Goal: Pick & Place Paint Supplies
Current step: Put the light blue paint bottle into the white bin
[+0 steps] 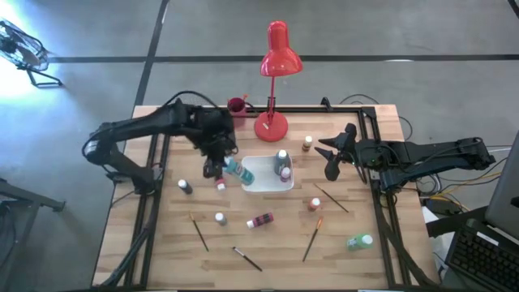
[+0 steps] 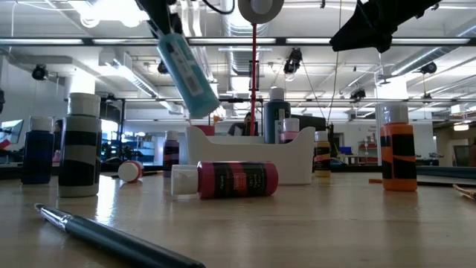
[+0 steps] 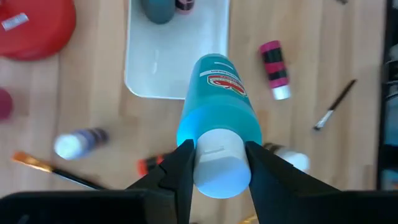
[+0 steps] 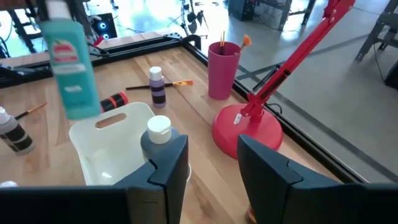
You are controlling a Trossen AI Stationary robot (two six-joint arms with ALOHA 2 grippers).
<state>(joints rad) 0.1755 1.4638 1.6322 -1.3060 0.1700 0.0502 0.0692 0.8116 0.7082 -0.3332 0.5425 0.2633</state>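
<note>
My left gripper (image 1: 217, 166) is shut on a teal paint bottle (image 1: 238, 170) with a white cap. It hangs in the air over the left end of the white tray (image 1: 261, 185). Two bottles (image 1: 282, 165) stand upright in the tray. My right gripper (image 1: 332, 162) hovers open to the right of the tray with nothing between its fingers (image 4: 168, 168). More bottles and thin brushes lie scattered on the wooden table, among them a magenta bottle (image 1: 261, 220) on its side and a green one (image 1: 359, 241). My left gripper pinches the teal bottle's white cap (image 3: 219, 163) between its two fingers (image 3: 177, 171). The fingers come from above, slanting down. The bottle (image 2: 186, 71) hangs tilted below them with its bottom end toward the tray, clear of table and tray.
A red desk lamp's base (image 1: 271, 126) and a red cup (image 1: 236, 105) stand behind the tray. An orange bottle stands and brushes (image 1: 312, 238) (image 1: 199, 232) lie on the near half. A black frame rail (image 1: 375, 162) runs along the table's sides.
</note>
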